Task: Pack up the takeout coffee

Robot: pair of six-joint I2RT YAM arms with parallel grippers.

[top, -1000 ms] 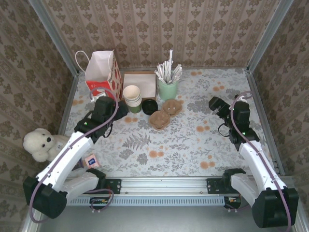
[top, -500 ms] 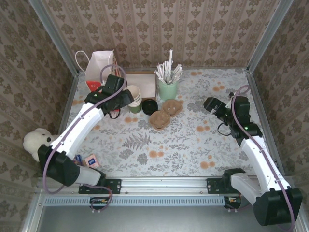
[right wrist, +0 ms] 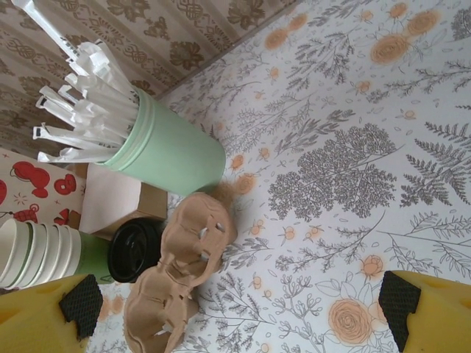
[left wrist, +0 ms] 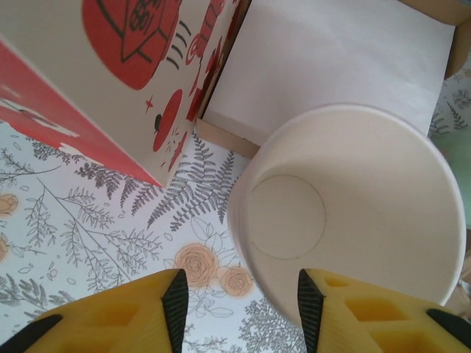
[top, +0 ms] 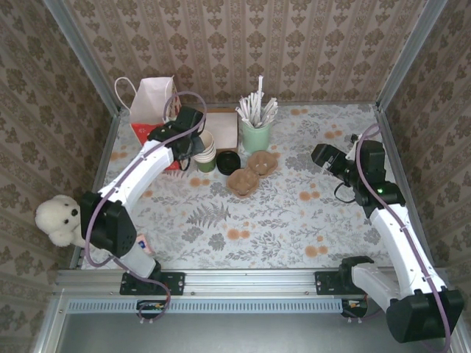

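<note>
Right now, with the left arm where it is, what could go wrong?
1. The left end effector hangs over the rim of the lidless cup stack: it may grab more than one cup.
2. The stack stands close beside the black lids and paper bag; a nudge could topple it.

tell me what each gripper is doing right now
Left gripper: open, jaws at the rim of the top lidless cup, gripping nothing.
Right gripper: open wide, empty.
</note>
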